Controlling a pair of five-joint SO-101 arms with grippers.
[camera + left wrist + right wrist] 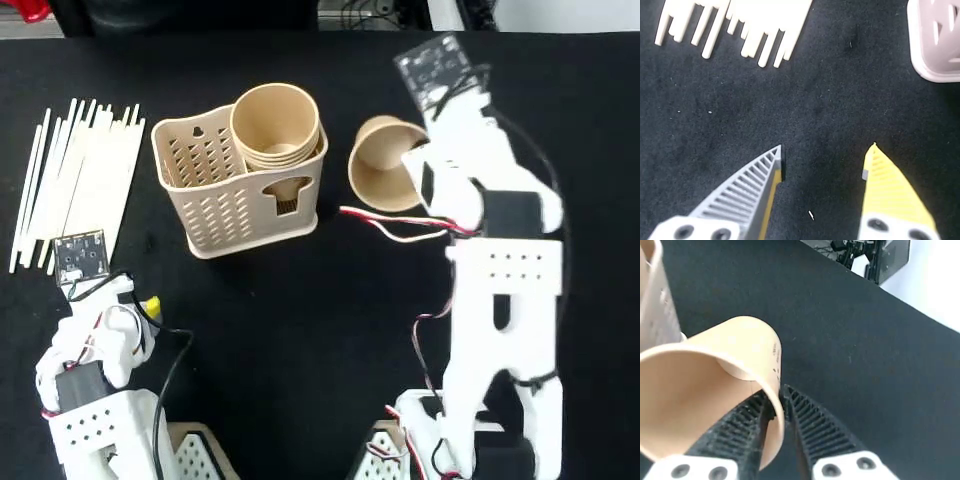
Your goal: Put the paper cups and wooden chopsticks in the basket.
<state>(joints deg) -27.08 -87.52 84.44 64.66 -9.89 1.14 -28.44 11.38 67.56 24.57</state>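
A beige slotted basket (215, 205) stands on the black table with a stack of paper cups (276, 125) in its right half. Just right of it, my right gripper (418, 165) is shut on the rim of another paper cup (383, 163), held tilted; in the right wrist view the cup (705, 390) has its wall pinched between the black fingers (812, 427). Wooden chopsticks (75, 180) lie in a loose row at the far left. My left gripper (826, 150) hangs open over bare table near the chopstick ends (765, 35).
The basket's corner (937, 45) sits off to one side in the left wrist view. Red and white wires (395, 228) trail from the right arm. Arm bases stand at the table's front edge.
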